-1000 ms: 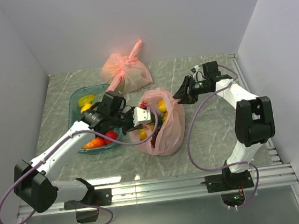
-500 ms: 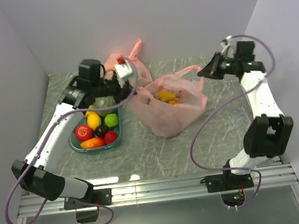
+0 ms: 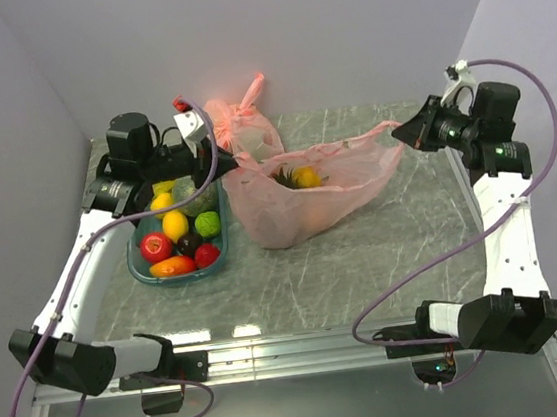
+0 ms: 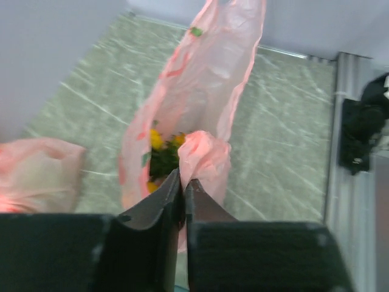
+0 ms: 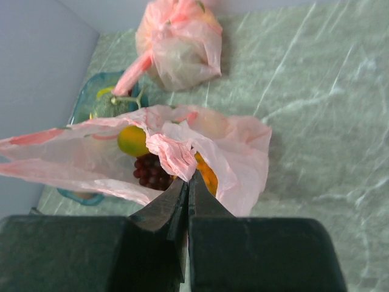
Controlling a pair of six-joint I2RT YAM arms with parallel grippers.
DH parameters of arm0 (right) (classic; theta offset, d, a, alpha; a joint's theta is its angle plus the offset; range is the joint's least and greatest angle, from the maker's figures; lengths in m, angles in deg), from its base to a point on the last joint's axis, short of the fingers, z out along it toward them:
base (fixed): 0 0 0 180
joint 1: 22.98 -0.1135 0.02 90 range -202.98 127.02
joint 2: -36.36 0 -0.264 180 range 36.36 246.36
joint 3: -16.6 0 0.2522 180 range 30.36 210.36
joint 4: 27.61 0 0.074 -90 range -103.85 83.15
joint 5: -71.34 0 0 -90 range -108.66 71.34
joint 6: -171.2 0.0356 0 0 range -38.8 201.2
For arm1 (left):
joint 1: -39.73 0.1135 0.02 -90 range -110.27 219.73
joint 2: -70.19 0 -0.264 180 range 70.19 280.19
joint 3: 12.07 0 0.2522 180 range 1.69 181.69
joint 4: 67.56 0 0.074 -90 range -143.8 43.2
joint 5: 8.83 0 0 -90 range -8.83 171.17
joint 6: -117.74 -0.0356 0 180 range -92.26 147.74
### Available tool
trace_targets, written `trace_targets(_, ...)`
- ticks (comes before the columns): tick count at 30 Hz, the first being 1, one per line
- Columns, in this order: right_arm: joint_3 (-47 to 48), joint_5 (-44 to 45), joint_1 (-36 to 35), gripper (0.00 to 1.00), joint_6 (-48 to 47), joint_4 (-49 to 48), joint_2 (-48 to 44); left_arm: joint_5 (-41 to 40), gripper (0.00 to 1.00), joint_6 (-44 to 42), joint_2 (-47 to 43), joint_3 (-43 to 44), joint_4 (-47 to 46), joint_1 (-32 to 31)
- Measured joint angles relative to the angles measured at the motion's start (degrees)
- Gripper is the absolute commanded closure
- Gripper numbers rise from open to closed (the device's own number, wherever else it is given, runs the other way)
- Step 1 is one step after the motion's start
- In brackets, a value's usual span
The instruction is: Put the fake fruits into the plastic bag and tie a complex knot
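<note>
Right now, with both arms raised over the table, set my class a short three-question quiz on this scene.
1. True or false: the jaws of both arms are shut on the plastic bag.
2. Where does the red apple lie? A. in the teal tray; B. in the plastic bag; C. on the bare table.
3. Which dark fruit shows inside the bag in the right wrist view?
Key: 1 true; 2 A; 3 purple grapes.

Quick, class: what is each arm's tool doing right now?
The left tool is shut on the plastic bag.
The right tool is shut on the plastic bag too.
</note>
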Motion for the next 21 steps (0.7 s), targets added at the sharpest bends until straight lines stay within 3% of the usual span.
trace_targets(6,-10.49,-1.11,-1.27,1.0,2.1,-0.52,-4.79,5.79,0.58,7.1,5.44,-1.77,-1.25,2.25)
trace_targets(10,-11.39,-1.25,-3.41,1.0,4.39,-1.51,-10.12,6.32,0.38,14.19,5.53,-2.93,-3.8,3.58)
trace_targets(12,-11.19,-1.14,-4.5,1.0,6.01,-2.58,-13.0,6.45,0.36,17.51,4.61,-3.17,-5.53,3.58)
trace_targets(13,-10.84,-1.03,-4.94,1.0,6.95,-2.78,-14.25,6.47,0.22,19.08,4.0,-3.3,-6.23,3.58)
trace_targets(14,-10.49,-0.85,-5.38,1.0,7.67,-3.04,-15.21,6.36,0.15,20.02,3.28,-3.34,-6.8,3.58)
trace_targets(20,-9.51,3.45,-9.66,1.0,12.39,-4.57,-20.94,2.8,0.12,23.26,-1.51,-3.41,-8.28,3.58)
trace_targets(21,-9.6,4.13,-10.49,1.0,12.76,-4.59,-21.49,1.86,0.01,23.39,-2.1,-3.65,-8.61,3.58)
